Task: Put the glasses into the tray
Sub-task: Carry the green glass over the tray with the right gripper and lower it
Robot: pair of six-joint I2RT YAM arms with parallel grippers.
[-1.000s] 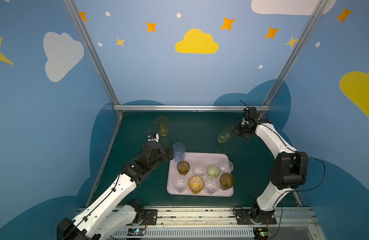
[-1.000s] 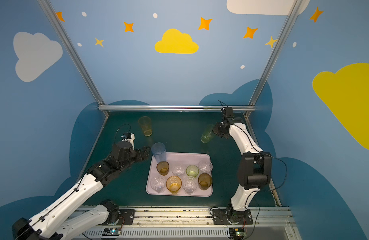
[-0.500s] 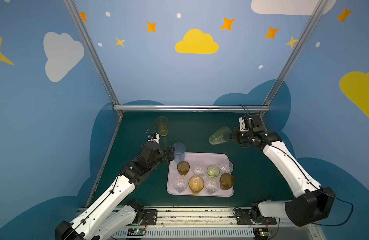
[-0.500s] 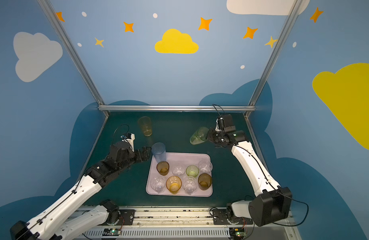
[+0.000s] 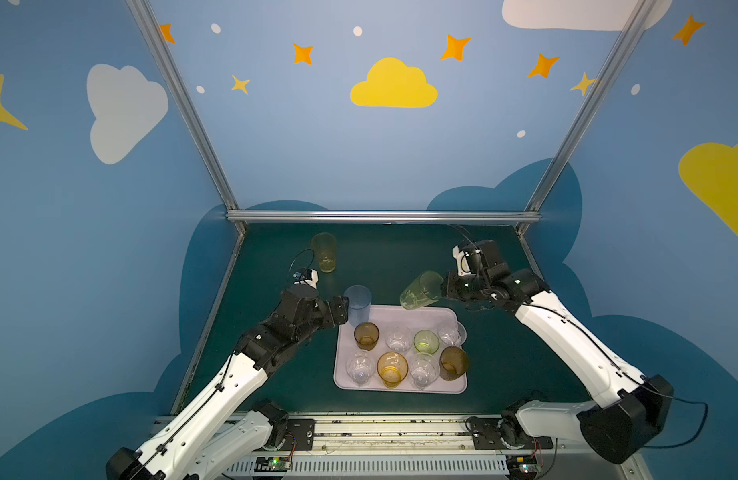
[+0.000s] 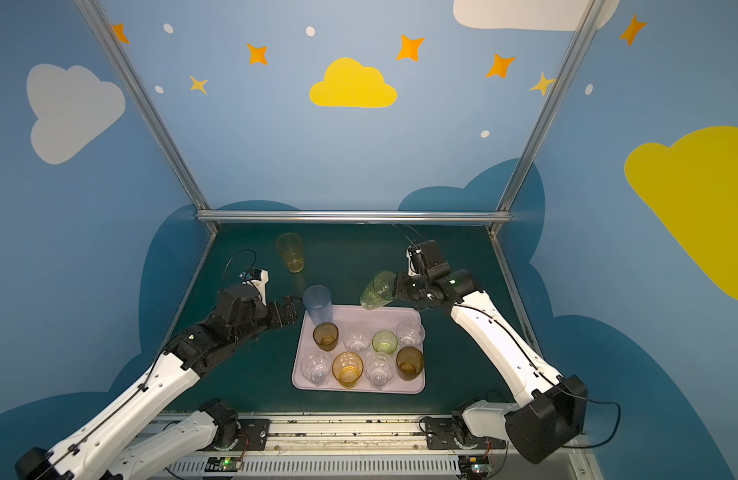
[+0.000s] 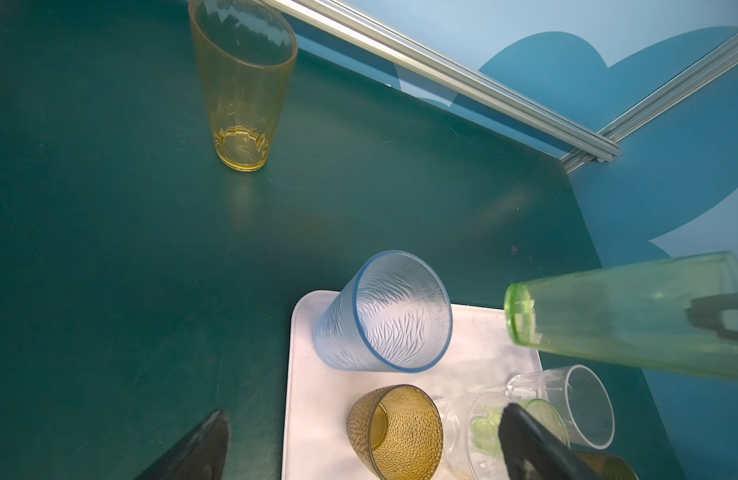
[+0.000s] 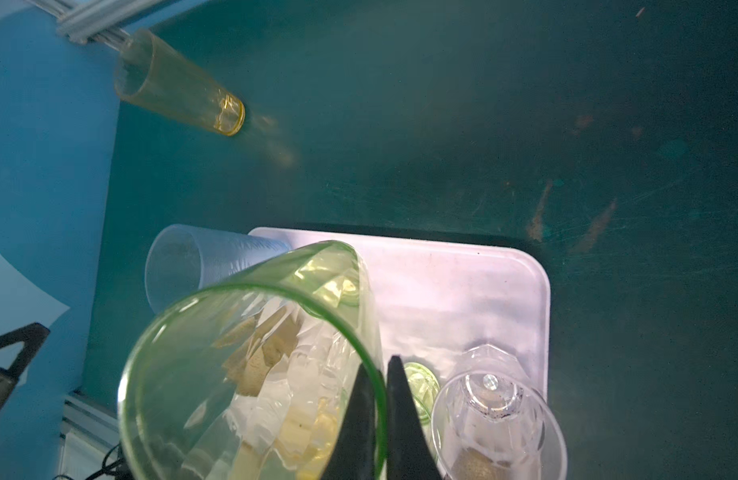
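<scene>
Right pincer (image 5: pixel 443 286) tight on rim of tilted tall green glass (image 5: pixel 419 291), tray (image 5: pixel 390 316) below; left pincer (image 6: pixel 296 309) wide, empty, blue glass (image 6: pixel 317 303) just ahead.

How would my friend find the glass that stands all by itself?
Start at the dark green table and look to its far left corner, by the silver rail. A tall yellow-orange glass stands there, upright. It is the only glass standing off the lilac tray; the tall green glass hangs in the right gripper.
</scene>
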